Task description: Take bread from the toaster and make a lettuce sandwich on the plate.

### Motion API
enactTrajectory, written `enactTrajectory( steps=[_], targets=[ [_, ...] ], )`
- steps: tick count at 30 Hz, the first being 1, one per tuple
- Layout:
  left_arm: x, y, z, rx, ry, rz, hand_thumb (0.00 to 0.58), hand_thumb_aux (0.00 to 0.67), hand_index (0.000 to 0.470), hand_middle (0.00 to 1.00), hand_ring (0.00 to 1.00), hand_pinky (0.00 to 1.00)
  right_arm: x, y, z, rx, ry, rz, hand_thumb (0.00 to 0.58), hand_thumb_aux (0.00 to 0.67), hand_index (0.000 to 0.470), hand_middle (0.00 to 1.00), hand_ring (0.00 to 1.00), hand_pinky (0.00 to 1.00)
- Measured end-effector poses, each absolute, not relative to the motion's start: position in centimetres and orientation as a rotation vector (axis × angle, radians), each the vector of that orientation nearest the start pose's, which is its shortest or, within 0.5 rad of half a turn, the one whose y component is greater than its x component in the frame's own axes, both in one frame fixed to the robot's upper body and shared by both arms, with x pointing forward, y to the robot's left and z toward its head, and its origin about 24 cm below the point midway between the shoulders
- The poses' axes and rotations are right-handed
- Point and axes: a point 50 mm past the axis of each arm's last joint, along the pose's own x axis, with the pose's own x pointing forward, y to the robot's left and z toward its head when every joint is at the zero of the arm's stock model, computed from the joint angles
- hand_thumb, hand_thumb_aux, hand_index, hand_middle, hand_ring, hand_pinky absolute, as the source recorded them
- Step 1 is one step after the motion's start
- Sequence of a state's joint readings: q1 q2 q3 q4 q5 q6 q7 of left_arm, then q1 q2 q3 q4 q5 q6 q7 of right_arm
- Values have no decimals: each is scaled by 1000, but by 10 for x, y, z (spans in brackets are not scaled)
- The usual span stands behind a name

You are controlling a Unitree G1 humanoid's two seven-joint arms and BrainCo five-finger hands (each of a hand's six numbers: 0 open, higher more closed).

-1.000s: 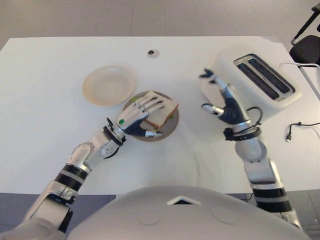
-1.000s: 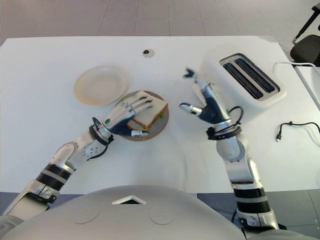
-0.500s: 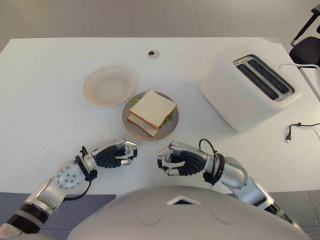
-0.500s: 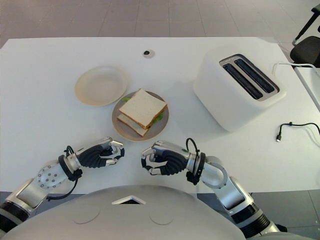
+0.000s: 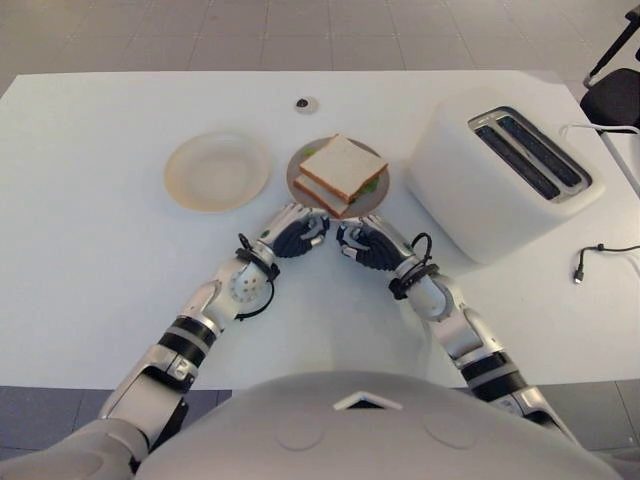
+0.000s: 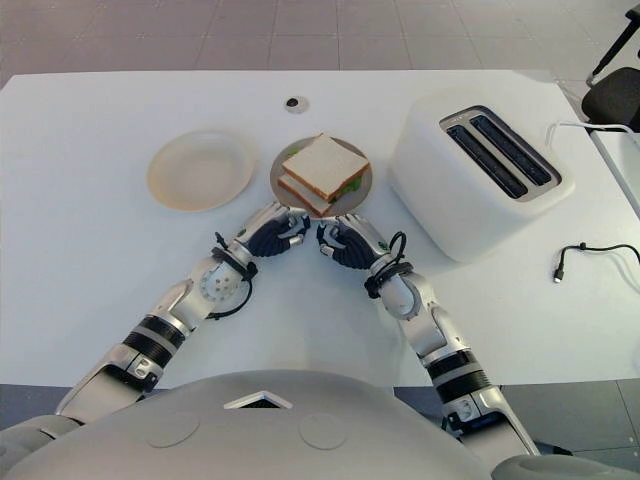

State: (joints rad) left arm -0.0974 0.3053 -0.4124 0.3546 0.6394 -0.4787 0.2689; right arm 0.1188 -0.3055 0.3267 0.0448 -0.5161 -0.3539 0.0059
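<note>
The lettuce sandwich [image 5: 343,173] is seen on the brown plate [image 5: 294,178], just left of the toaster [image 5: 500,180]. The left hand [image 5: 296,231] and right hand [image 5: 367,243] are curled closed, empty, at its near rim. The slices could be toppled by a hard nudge.

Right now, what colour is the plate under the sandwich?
Greyish brown; the plate shows best in the left eye view.
</note>
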Motion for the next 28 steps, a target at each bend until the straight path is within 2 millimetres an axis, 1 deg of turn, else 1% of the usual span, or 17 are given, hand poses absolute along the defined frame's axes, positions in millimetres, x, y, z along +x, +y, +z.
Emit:
enactTrajectory(
  steps=[1, 2, 3, 5, 7, 8, 9, 11, 13, 16, 22, 23, 24, 27, 28],
  targets=[
    [234, 113, 16, 721, -395, -384, 31, 18, 13, 0, 0, 0, 204, -119, 28, -653, -262, 446, 0, 0, 0, 863, 863, 863],
    [228, 115, 26, 581, -440, -354, 0, 0, 0, 0, 0, 0, 205, -123, 43, -582, -331, 376, 0, 0, 0, 388, 388, 388],
    [222, 115, 36, 447, -478, -334, 0, 0, 0, 0, 0, 0, 207, -128, 58, -519, -400, 293, 0, 0, 0, 0, 0, 0],
    [208, 116, 53, 201, -529, -312, 0, 0, 0, 0, 0, 0, 208, -143, 80, -448, -505, 151, 0, 0, 0, 0, 0, 0],
    [195, 121, 78, -55, -588, -250, 0, 0, 0, 0, 0, 0, 206, -162, 97, -386, -601, -22, 0, 0, 0, 0, 0, 0],
    [195, 122, 85, -106, -605, -228, 0, 0, 0, 0, 0, 0, 206, -165, 97, -373, -607, -63, 0, 0, 0, 0, 0, 0],
    [198, 121, 86, -122, -594, -211, 0, 0, 0, 0, 0, 0, 207, -165, 93, -364, -594, -71, 0, 0, 0, 0, 0, 0],
    [208, 121, 78, -91, -529, -170, 0, 0, 0, 0, 0, 0, 213, -164, 80, -295, -522, -76, 0, 0, 0, 0, 0, 0],
    [217, 127, 64, -46, -454, -97, 0, 0, 0, 0, 0, 0, 219, -160, 67, -220, -449, -54, 0, 0, 0, 0, 0, 0],
    [225, 135, 57, -10, -417, -9, 0, 0, 0, 0, 0, 0, 222, -151, 60, -195, -425, -19, 0, 0, 0, 0, 0, 0],
    [237, 141, 52, 91, -426, -1, 0, 0, 0, 0, 0, 0, 226, -139, 67, -219, -540, -26, 0, 0, 0, 0, 0, 0],
    [238, 142, 50, 113, -428, -3, 0, 0, 0, 0, 0, 0, 225, -136, 64, -231, -546, -27, 0, 0, 0, 0, 0, 0],
    [237, 145, 46, 129, -427, 11, 0, 0, 0, 0, 0, 0, 223, -132, 57, -237, -545, -32, 0, 0, 0, 0, 0, 0],
    [236, 151, 43, 104, -439, 58, 0, 0, 0, 0, 0, 0, 219, -122, 42, -214, -524, -52, 0, 0, 0, 0, 0, 0],
    [236, 150, 41, 81, -430, 55, 0, 0, 0, 0, 0, 0, 219, -120, 43, -217, -545, -57, 0, 0, 0, 0, 0, 0]
  ],
)
